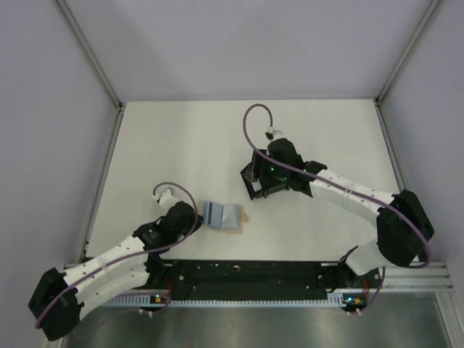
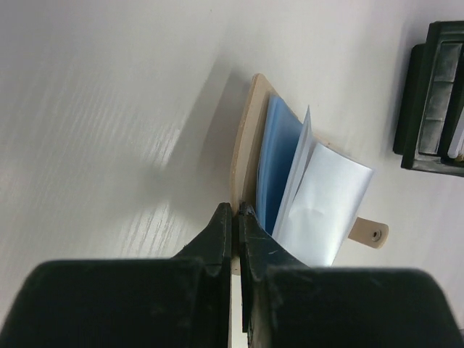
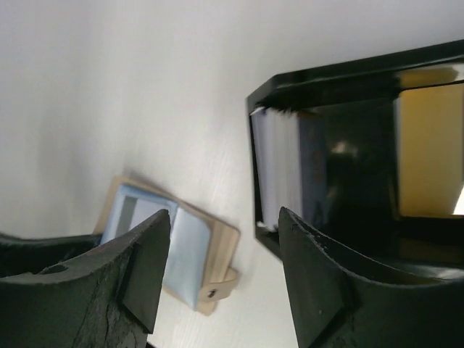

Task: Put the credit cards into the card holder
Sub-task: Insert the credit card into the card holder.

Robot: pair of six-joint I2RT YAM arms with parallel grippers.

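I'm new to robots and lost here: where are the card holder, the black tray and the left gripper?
card holder (image 1: 223, 216): top external view, its open middle.
black tray (image 3: 341, 78): right wrist view, its upper rim.
left gripper (image 2: 235, 212): left wrist view, between its closed fingertips.

No readable text, label, number on card holder (image 2: 243, 138), credit cards (image 3: 428, 152), tray (image 3: 326, 76).

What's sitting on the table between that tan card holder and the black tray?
Nothing: only bare white table separates the card holder from the black tray, clearest in the right wrist view.
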